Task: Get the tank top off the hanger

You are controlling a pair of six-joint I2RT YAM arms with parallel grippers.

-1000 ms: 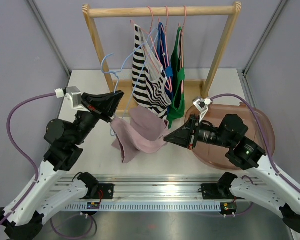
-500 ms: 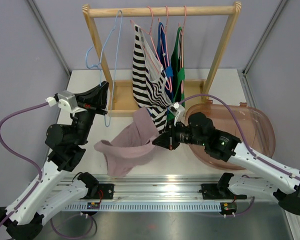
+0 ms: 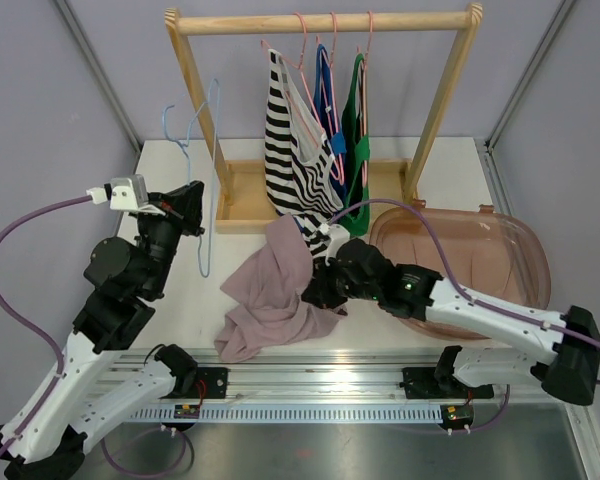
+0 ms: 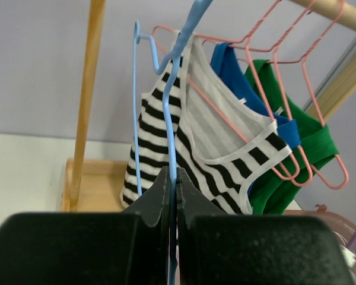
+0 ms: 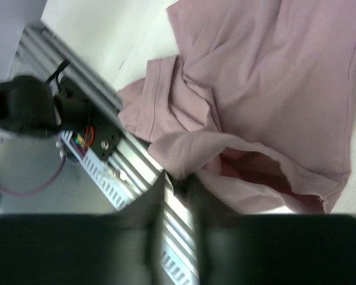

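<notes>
Currently R gripper (image 3: 316, 288) is opening at a fold of the tank top (image 3: 270, 300), low over the middle of the table (image 3: 450, 160). L gripper (image 4: 172, 178), further left and a bit farther back, is clamped on the wire of the blue hanger (image 4: 171, 124), which stands upright & bare just left of the rack's left post. Tank top is off the hanger: mauve-pink, fine-ribbed knit, crumpled in a heap on the table btwn the arms, one end spilling toward the near rail (image 3: 320, 366). Table is white & matte; walls pale lilac. Rail is ribbed aluminium. At the far side a light wood rack (image 3: 320, 21) w/ a round top bar carries a black-white striped top (image 3: 288, 160), blue top (image 3: 324, 95) & green top (image 3: 358, 190). Right of the heap sits a translucent pinkish tub (image 3: 490, 250), rounded; R arm crosses its near edge.
</notes>
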